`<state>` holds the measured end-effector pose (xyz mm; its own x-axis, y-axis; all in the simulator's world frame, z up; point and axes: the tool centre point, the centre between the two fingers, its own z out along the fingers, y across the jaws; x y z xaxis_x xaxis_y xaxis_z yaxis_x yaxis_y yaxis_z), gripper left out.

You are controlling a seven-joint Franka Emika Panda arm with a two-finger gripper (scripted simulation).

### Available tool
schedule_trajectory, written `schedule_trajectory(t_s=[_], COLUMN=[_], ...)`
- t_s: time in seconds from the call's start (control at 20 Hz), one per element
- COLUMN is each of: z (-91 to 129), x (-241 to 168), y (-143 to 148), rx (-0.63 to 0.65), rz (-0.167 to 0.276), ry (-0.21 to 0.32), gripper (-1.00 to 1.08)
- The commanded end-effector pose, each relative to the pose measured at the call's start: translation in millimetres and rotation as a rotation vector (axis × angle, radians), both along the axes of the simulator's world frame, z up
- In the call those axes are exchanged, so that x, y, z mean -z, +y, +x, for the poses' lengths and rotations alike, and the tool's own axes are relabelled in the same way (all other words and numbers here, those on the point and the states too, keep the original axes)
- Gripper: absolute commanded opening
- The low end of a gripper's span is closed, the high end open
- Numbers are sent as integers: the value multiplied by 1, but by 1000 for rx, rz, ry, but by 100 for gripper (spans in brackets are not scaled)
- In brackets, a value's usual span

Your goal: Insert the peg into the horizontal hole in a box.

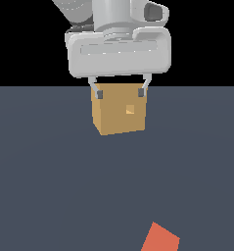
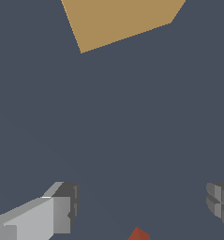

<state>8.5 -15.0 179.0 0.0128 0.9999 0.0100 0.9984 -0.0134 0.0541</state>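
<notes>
The tan box point(image 1: 118, 112) stands on the dark grey floor, with the small brighter orange square hole point(image 1: 130, 110) in the face toward the exterior camera. The peg's orange-red end point(image 1: 160, 238) shows at the bottom edge of the exterior view, well in front of the box; its pale part is out of view. In the wrist view the peg is a small red corner point(image 2: 138, 234) and the box point(image 2: 120, 21) is a tan slab. My gripper point(image 1: 119, 91) hangs high in front of the box, jaws wide open and empty; its fingers point(image 2: 62, 211) show in the wrist view.
The dark grey floor point(image 1: 50, 171) spreads flat around the box and the peg. No other objects show.
</notes>
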Motion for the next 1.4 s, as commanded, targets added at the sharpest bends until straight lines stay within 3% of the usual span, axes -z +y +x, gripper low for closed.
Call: schedule_trajectory(t_s=[0.0, 0.25, 0.45, 0.75, 1.05, 1.35], z=[0, 3, 7, 9, -8, -29], x=[0, 5, 17, 47, 84, 107], y=[0, -14, -45, -128, -227, -286], rx=[0, 27, 89, 252, 450, 577], rz=[0, 0, -1, 0, 2, 6], ry=[0, 2, 8, 22, 40, 52], gripper=[100, 100, 100, 100, 100, 100])
